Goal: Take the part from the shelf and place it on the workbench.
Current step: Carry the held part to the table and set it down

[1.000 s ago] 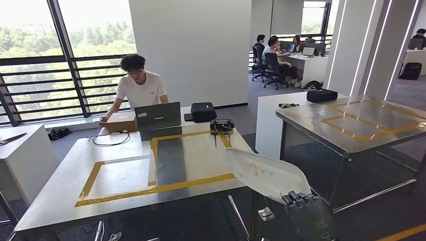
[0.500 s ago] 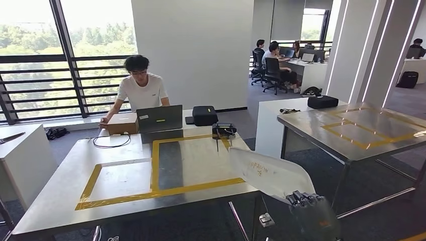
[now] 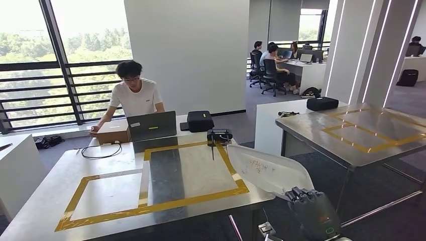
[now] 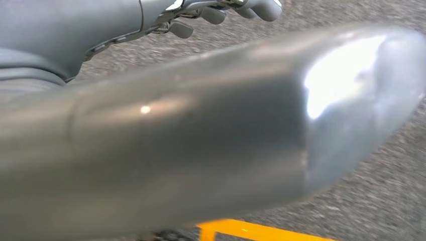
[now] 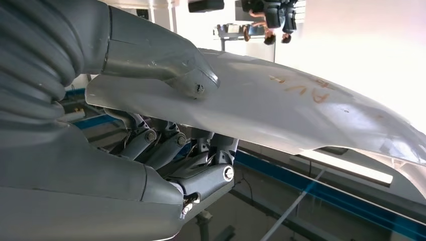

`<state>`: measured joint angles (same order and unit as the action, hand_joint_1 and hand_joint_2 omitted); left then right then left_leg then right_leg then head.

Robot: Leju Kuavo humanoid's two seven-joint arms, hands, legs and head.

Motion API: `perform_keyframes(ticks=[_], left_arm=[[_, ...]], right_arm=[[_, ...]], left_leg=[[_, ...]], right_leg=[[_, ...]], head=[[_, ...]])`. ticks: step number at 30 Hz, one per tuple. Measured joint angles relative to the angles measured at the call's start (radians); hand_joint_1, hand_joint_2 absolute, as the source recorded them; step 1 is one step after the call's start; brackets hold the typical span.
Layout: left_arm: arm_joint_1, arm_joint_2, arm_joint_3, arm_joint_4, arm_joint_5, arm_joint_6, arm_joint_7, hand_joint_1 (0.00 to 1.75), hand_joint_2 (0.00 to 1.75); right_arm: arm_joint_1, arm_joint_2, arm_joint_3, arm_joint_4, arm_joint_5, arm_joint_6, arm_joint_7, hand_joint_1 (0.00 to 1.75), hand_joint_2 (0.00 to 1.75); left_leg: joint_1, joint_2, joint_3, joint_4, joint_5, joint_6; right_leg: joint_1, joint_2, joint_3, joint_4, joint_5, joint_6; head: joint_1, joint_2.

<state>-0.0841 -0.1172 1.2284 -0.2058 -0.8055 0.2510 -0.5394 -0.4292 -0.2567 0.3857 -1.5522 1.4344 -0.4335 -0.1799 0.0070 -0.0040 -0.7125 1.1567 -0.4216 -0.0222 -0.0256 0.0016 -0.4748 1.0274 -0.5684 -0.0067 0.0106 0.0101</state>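
A steel workbench [image 3: 45,201] fills the lower left of the head view, marked with yellow tape rectangles [image 3: 150,206], probably outlining where a part should be set down. Behind it, upper left of centre, a person [image 3: 131,95] sits at a laptop [image 3: 153,125] beside a cardboard box [image 3: 113,131]. At lower centre-right, the part [image 3: 269,170], a pale curved panel, hangs in the air just past the bench's near right corner, not yet on it. Orange handwriting on it is too small to read. The right hand [image 3: 311,208], lower right, grips the panel's near edge, fingers on top and thumb beneath, likely to keep it level. The left hand [image 4: 221,12] appears over grey floor; whether its fingers are spread or curled cannot be told.
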Motion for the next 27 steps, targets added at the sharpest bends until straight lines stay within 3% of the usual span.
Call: perform_keyframes(ticks=[1,2,4,6,8,10,12,13,14,16,17,18,19,21,22,24,26,27], left_arm=[[0.000,0.000,0.000,0.000,-0.002,-0.002,0.000,0.00,0.00],[0.000,0.000,0.000,0.000,-0.004,-0.003,0.000,0.00,0.00],[-0.001,-0.001,0.000,0.001,-0.009,-0.005,0.001,0.00,0.00],[-0.001,-0.002,0.000,0.001,-0.011,-0.005,0.002,0.00,0.00],[-0.001,-0.004,0.000,0.001,-0.011,-0.005,0.002,0.00,0.00],[-0.001,-0.005,0.000,0.001,-0.012,-0.005,0.002,0.00,0.00],[0.000,-0.005,0.000,0.001,-0.014,-0.005,0.003,0.00,0.00],[0.001,-0.005,0.000,0.001,-0.016,-0.005,0.004,0.00,0.00],[0.001,-0.006,0.000,0.001,-0.018,-0.005,0.004,0.00,0.00],[0.001,-0.008,-0.002,0.001,-0.023,-0.005,0.005,0.00,0.00],[0.000,-0.009,-0.002,0.001,-0.024,-0.005,0.005,0.00,0.00],[0.000,-0.011,-0.002,0.001,-0.026,-0.005,0.006,0.00,0.00],[0.000,-0.012,-0.002,0.001,-0.028,-0.005,0.007,0.00,0.00],[-0.001,-0.014,-0.003,0.001,-0.030,-0.005,0.007,0.00,0.00],[-0.002,-0.015,-0.003,0.001,-0.031,-0.005,0.006,0.00,0.00],[-0.004,-0.019,-0.003,0.002,-0.033,-0.005,0.006,0.00,0.00],[-0.004,-0.019,-0.004,0.002,-0.034,-0.005,0.007,0.00,0.00],[-0.002,-0.019,-0.004,0.002,-0.034,-0.005,0.009,0.00,0.00]], right_arm=[[-0.001,0.000,0.000,0.000,0.000,0.003,0.002,1.75,1.75],[-0.001,0.000,0.000,-0.001,0.000,0.005,0.004,1.75,1.75],[0.005,-0.002,0.001,-0.002,0.000,0.007,0.007,1.75,1.75],[0.014,-0.006,0.001,-0.004,0.001,0.003,0.009,1.75,1.75],[0.019,-0.012,0.001,-0.007,0.002,-0.002,0.011,1.75,1.75],[0.025,-0.018,0.000,-0.009,0.002,-0.005,0.012,1.75,1.75],[0.036,-0.023,0.000,-0.010,0.004,-0.005,0.013,1.75,1.75],[0.043,-0.026,0.000,-0.014,0.006,-0.005,0.015,1.75,1.75],[0.051,-0.030,0.000,-0.020,0.008,-0.005,0.017,1.75,1.75],[0.070,-0.042,-0.003,-0.038,0.011,-0.004,0.023,1.75,1.75],[0.080,-0.049,-0.006,-0.048,0.012,-0.005,0.025,1.75,1.75],[0.087,-0.055,-0.009,-0.059,0.012,-0.005,0.027,1.75,1.75],[0.092,-0.059,-0.013,-0.069,0.013,-0.006,0.028,1.75,1.75],[0.096,-0.066,-0.018,-0.089,0.012,-0.007,0.030,1.75,1.75],[0.099,-0.069,-0.020,-0.096,0.012,-0.007,0.031,1.75,1.75],[0.109,-0.075,-0.022,-0.106,0.011,-0.004,0.031,1.75,1.75],[0.123,-0.080,-0.023,-0.113,0.009,-0.002,0.030,1.75,1.75],[0.131,-0.083,-0.023,-0.116,0.008,-0.002,0.029,1.75,1.75]], left_leg=[[-0.003,0.001,0.020,-0.059,0.029,0.005],[-0.006,0.002,0.034,-0.096,0.037,0.009],[-0.007,0.002,0.051,-0.117,0.017,0.023],[-0.004,-0.004,0.072,-0.128,0.004,0.040],[-0.004,-0.011,0.100,-0.135,-0.012,0.053],[-0.006,-0.021,0.125,-0.138,-0.032,0.060],[-0.009,-0.036,0.152,-0.139,-0.054,0.061],[-0.010,-0.043,0.167,-0.139,-0.065,0.060],[-0.012,-0.051,0.181,-0.139,-0.075,0.059],[-0.012,-0.067,0.200,-0.138,-0.097,0.054],[-0.012,-0.075,0.207,-0.138,-0.109,0.049],[-0.011,-0.082,0.217,-0.135,-0.114,0.043],[-0.011,-0.086,0.228,-0.133,-0.117,0.035],[-0.011,-0.072,0.237,-0.110,-0.118,0.024],[-0.011,-0.053,0.222,-0.080,-0.124,0.020],[-0.010,-0.017,0.154,0.031,-0.153,0.017],[-0.008,-0.007,0.065,0.133,-0.205,0.012],[-0.006,-0.006,0.034,0.149,-0.224,0.009]], right_leg=[[0.001,0.001,0.013,-0.003,-0.012,0.006],[0.002,0.002,0.022,-0.010,-0.022,0.013],[0.004,0.004,0.039,-0.015,-0.018,0.028],[0.003,0.002,0.022,0.034,0.007,0.038],[0.002,0.001,-0.050,0.148,0.013,0.041],[0.004,0.001,-0.143,0.252,-0.040,0.044],[0.005,0.001,-0.206,0.275,-0.093,0.046],[0.005,0.002,-0.216,0.244,-0.086,0.045],[0.005,0.005,-0.212,0.189,-0.049,0.043],[0.008,0.023,-0.188,0.064,0.061,0.036],[0.012,0.031,-0.175,0.025,0.096,0.031],[0.016,0.036,-0.165,0.002,0.110,0.025],[0.020,0.035,-0.155,-0.003,0.105,0.018],[0.020,0.024,-0.125,-0.014,0.113,-0.001],[0.020,0.017,-0.110,-0.016,0.114,-0.010],[0.019,0.003,-0.088,-0.017,0.105,-0.021],[0.018,-0.008,-0.073,-0.017,0.088,-0.022],[0.017,-0.014,-0.065,-0.017,0.079,-0.020]], head=[[-0.001,0.000],[0.000,-0.001],[-0.001,-0.001],[0.000,0.000],[0.001,0.000],[0.003,0.000],[0.003,0.000],[0.004,0.000],[0.005,0.000],[0.006,0.000],[0.006,0.000],[0.005,0.000],[0.005,0.000],[0.004,0.000],[0.004,0.000],[0.002,0.000],[0.001,0.000],[0.001,0.000]])
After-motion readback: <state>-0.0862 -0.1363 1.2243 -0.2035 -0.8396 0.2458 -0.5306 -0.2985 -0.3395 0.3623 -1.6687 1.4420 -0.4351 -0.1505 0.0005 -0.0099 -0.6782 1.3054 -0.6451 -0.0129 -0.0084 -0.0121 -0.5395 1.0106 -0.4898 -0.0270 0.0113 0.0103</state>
